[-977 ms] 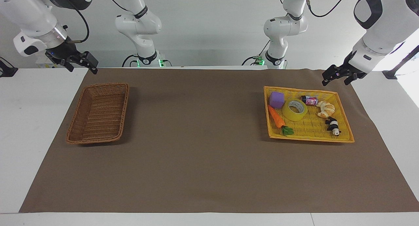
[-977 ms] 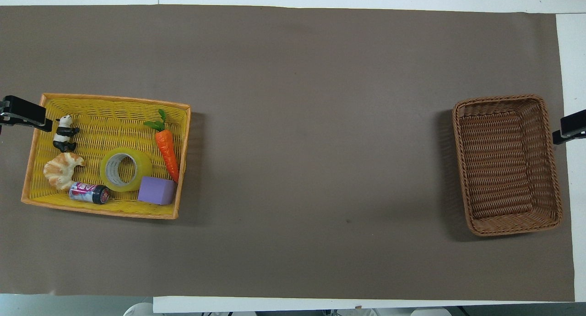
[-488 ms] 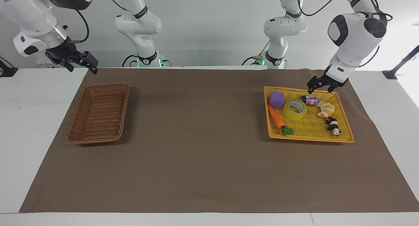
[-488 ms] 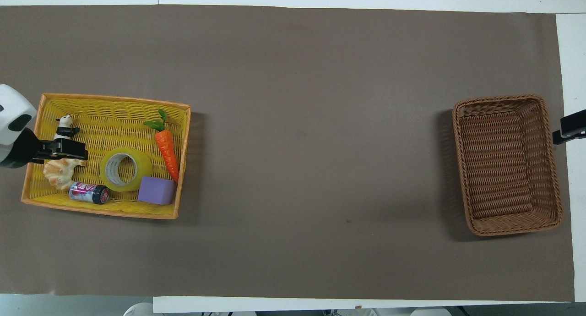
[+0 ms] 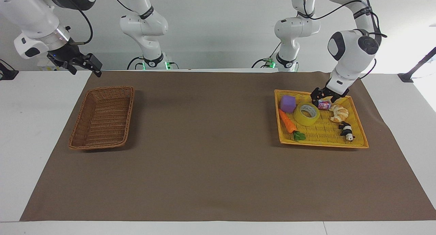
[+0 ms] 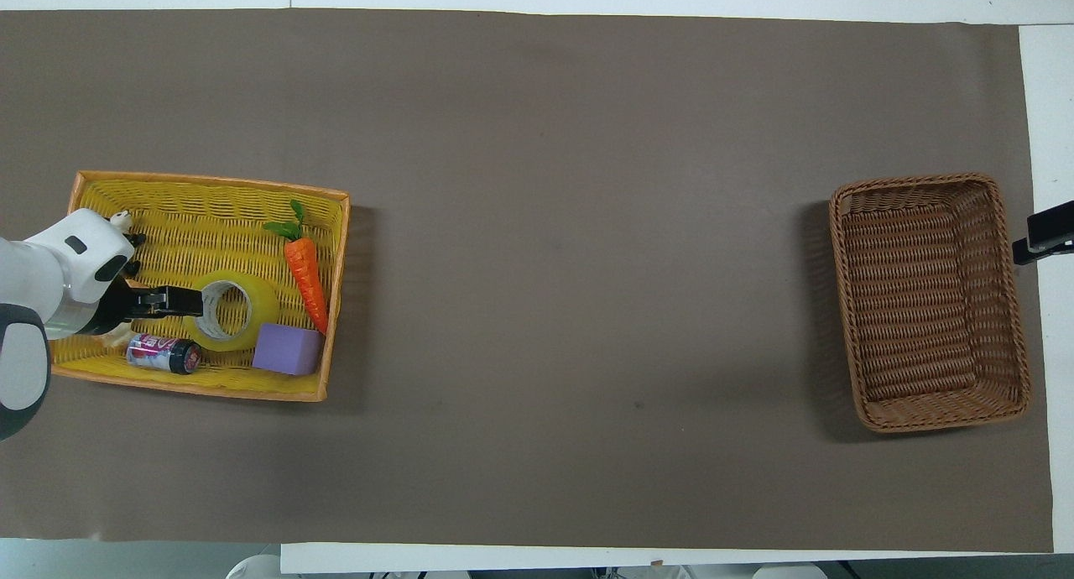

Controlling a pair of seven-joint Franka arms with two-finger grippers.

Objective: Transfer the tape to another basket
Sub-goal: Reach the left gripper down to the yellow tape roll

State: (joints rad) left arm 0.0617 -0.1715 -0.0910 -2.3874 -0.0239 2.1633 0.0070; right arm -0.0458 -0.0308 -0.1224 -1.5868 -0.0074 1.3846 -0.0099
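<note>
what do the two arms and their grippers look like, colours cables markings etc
Both arms are glossy white, built of rounded segments with dark grey round caps at the joints. Thin black cables loop along them. The left gripper and right gripper are black with two short fingers. A silver ring sits at the right wrist. Green lights glow at both bases.

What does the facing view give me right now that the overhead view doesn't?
Facing only: both arm bases, the croissant and whole panda toy, and the left end effector open and raised over the can. Overhead only: nothing extra; the left arm hides the croissant. Both: the tape in the yellow tray, the brown basket holding nothing, the right end effector waiting.
</note>
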